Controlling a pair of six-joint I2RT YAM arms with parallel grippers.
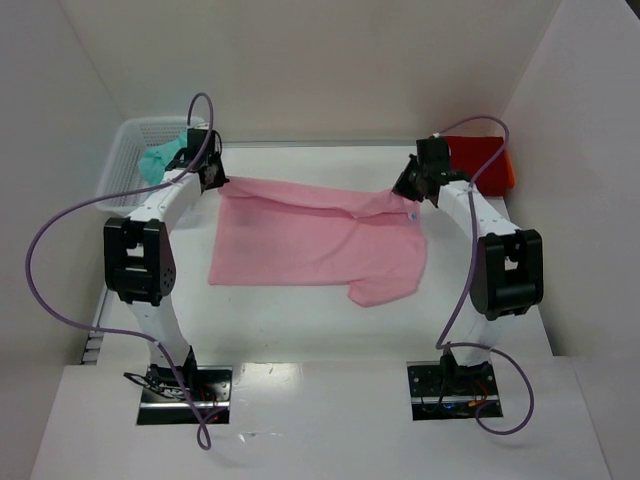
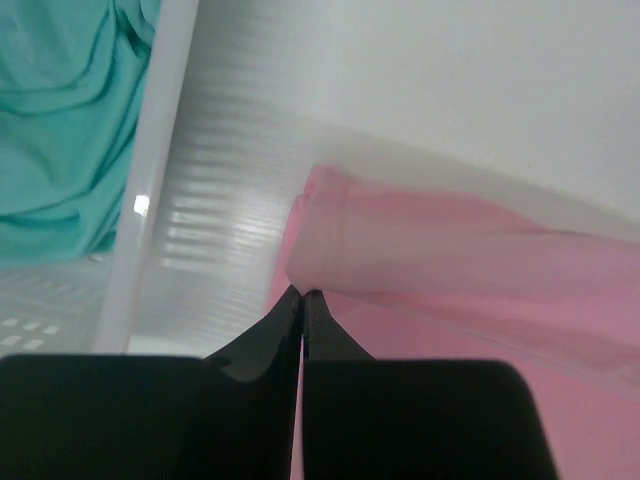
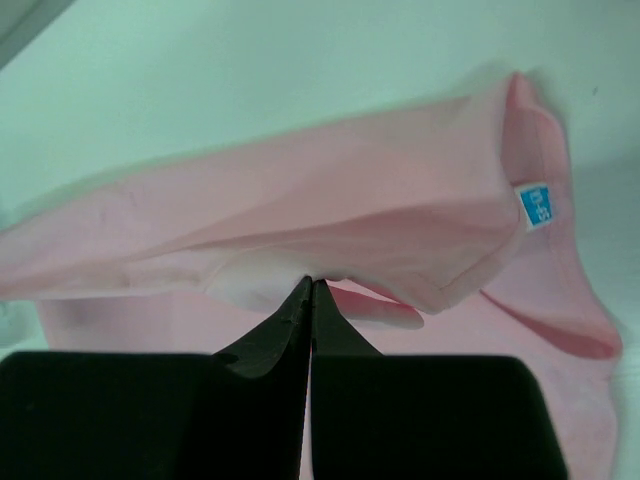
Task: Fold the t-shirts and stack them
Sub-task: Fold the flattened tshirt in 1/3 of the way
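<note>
A light pink t-shirt (image 1: 310, 245) lies spread across the middle of the table, its far edge lifted and stretched between both arms. My left gripper (image 1: 222, 180) is shut on the shirt's far left corner (image 2: 320, 235). At the far right, my right gripper (image 1: 402, 192) is shut on the pink cloth (image 3: 300, 220) near the collar, where a blue label (image 3: 534, 205) shows. A teal t-shirt (image 1: 158, 160) sits bunched in the white basket (image 1: 122, 165); it also fills the upper left of the left wrist view (image 2: 60, 120). A red bin stands at the back right corner.
The white mesh basket stands at the back left, its rim (image 2: 150, 180) close beside my left gripper. White walls enclose the table at the back and on both sides. Purple cables loop off both arms.
</note>
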